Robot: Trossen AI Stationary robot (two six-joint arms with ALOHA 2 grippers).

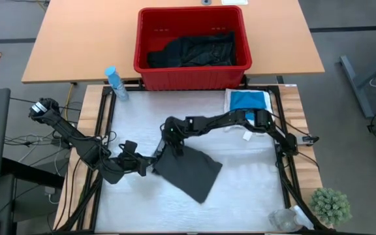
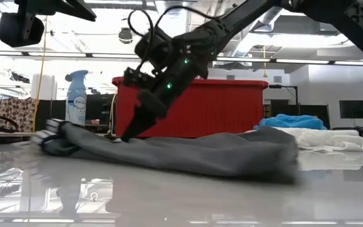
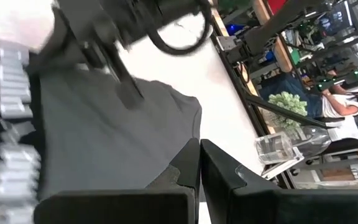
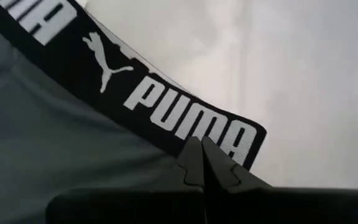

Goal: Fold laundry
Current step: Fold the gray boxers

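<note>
A dark grey garment (image 1: 189, 171) with a black lettered waistband (image 4: 166, 118) lies flat on the white table (image 1: 253, 192). My right gripper (image 1: 170, 149) is shut and slants down onto the garment's far-left edge; the low view shows its tip (image 2: 126, 133) at the cloth. My left gripper (image 1: 151, 167) is shut beside the garment's left corner. Its fingers (image 3: 199, 155) show over the grey cloth (image 3: 104, 137), and I cannot tell whether they touch it. My right gripper meets the black waistband at its inner edge (image 4: 194, 132) with shut fingertips, where band joins grey cloth. It comes slanting down from the table's far right. Whether any cloth is caught between the fingers does not show. The garment lies on the table.
A red basket (image 1: 192, 46) holding black garments (image 1: 194, 49) stands at the far edge. A folded teal piece (image 1: 248, 101) lies on a white one (image 1: 240, 127) at far right. There are a spray bottle (image 1: 116, 83), a clear container (image 1: 282, 219) and a small plant (image 1: 331, 205).
</note>
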